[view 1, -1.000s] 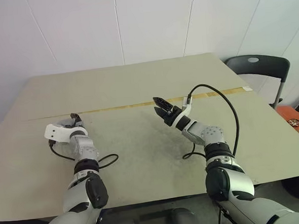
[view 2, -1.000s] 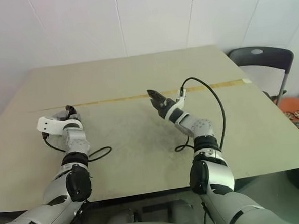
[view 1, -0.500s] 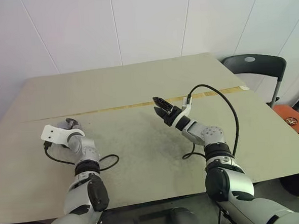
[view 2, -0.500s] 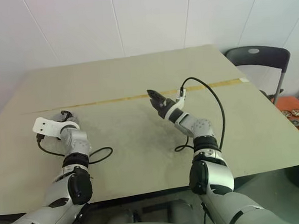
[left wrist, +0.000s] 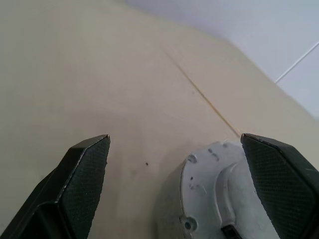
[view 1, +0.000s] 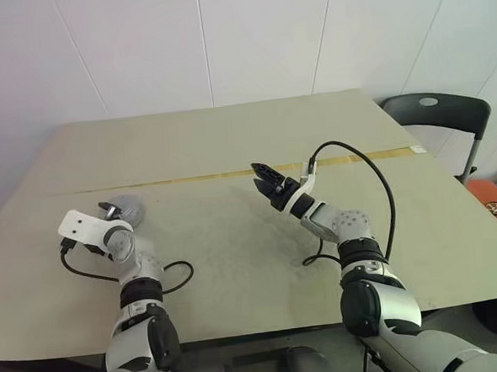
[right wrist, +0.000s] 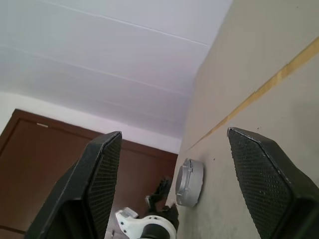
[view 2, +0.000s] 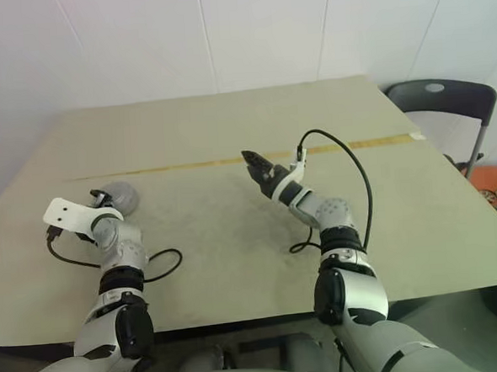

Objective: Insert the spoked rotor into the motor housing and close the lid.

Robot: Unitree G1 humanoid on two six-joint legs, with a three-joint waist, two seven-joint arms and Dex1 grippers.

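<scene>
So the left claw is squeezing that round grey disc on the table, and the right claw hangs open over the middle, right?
Not quite. The left gripper is open, its fingers apart with the grey disc lying free on the table, as the left wrist view shows. The right gripper does hang open over the middle.

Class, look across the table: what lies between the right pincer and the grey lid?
Nothing: between the right pincer and the lid, the left eye view shows bare table.

The right gripper (right wrist: 172,184) has its fingers (right wrist: 99,184) partly open with nothing between them. Beyond, the lid (right wrist: 190,182) rests on the table (right wrist: 259,59), just beside the left gripper (right wrist: 160,191). A yellow strip (right wrist: 269,82) crosses the tabletop.
</scene>
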